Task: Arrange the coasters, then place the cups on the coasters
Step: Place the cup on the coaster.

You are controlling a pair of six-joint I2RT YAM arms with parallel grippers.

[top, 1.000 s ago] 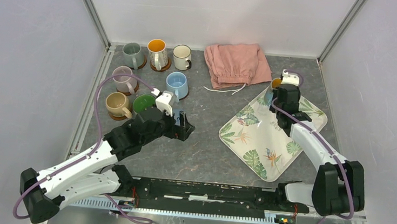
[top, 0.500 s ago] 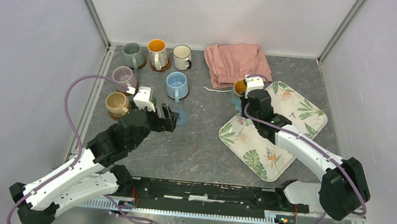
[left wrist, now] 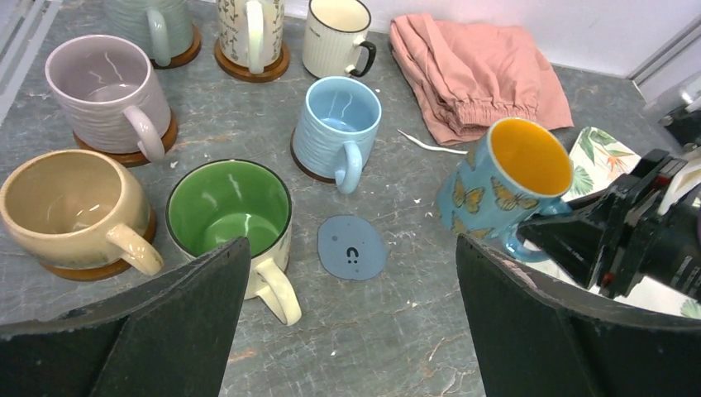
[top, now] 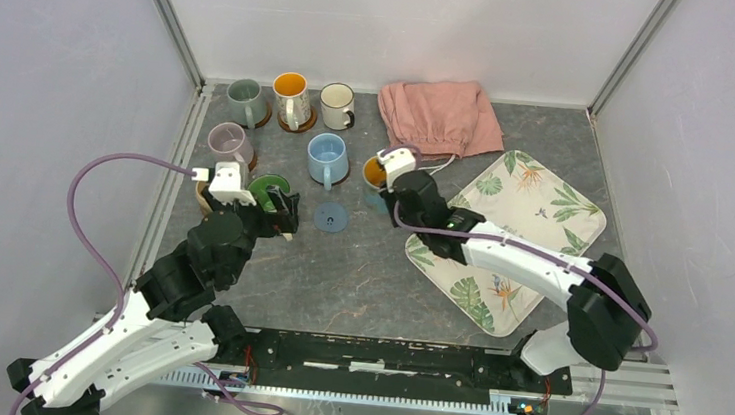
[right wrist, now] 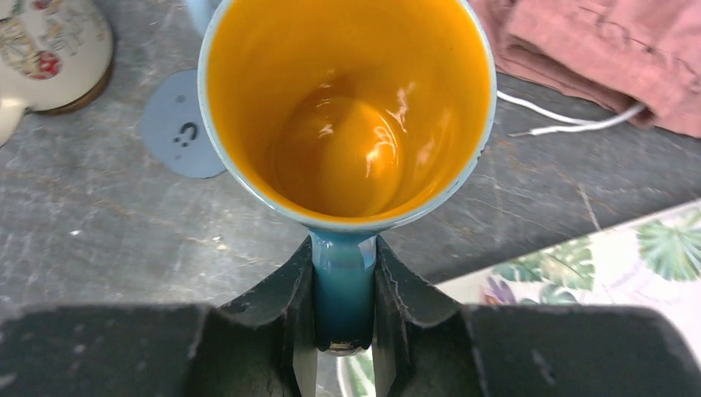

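Between pale walls (top: 410, 21), cups (top: 328, 154) on table (top: 367, 278).

Right wrist: mug gripped by its handle.
The right gripper (right wrist: 343, 277) is clamped on the blue handle of the orange-inside mug (right wrist: 347, 107), whose mouth faces the camera. The blue coaster (right wrist: 175, 126) lies flat on the grey table (right wrist: 124, 231), left of the mug. A patterned cream mug (right wrist: 45, 41) sits in the top-left corner. Pink cloth (right wrist: 595, 50) and white cord (right wrist: 570, 122) top right — leaf-patterned tray (right wrist: 628, 265) lower right.
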